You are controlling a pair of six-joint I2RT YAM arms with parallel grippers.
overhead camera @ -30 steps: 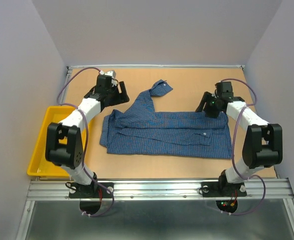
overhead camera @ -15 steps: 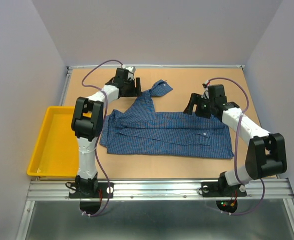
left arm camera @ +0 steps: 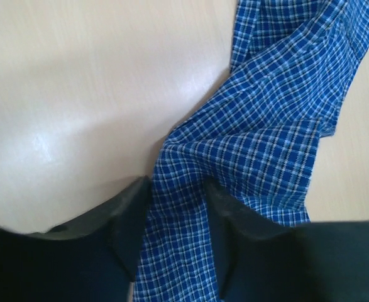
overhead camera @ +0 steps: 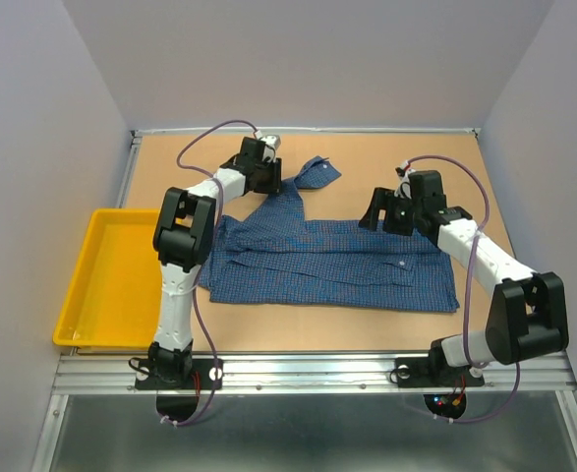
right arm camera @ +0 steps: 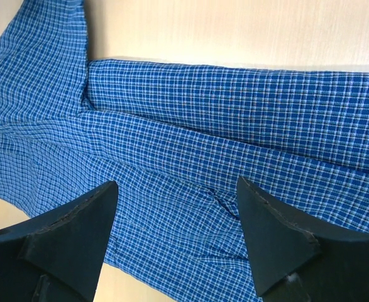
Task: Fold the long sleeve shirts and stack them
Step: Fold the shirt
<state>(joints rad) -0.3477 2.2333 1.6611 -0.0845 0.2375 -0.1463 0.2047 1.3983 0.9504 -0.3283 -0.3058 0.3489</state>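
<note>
One blue finely checked long sleeve shirt (overhead camera: 327, 261) lies partly folded across the middle of the table, with one sleeve (overhead camera: 308, 179) reaching toward the back. My left gripper (overhead camera: 268, 179) is at that sleeve, and in the left wrist view its fingers (left arm camera: 175, 201) are closing on a strip of the sleeve cloth (left arm camera: 259, 132). My right gripper (overhead camera: 379, 211) hangs open over the shirt's back edge right of centre. In the right wrist view the gripper (right arm camera: 176, 201) is wide apart and empty, with checked cloth (right arm camera: 222, 119) below it.
A yellow tray (overhead camera: 91, 295) sits at the table's left edge. Bare wooden tabletop (overhead camera: 406, 157) lies behind the shirt. Grey walls close in the back and both sides.
My left gripper swung right from the back left corner onto the shirt's sleeve. My right gripper moved left along the shirt's back edge. The shirt has barely shifted.
</note>
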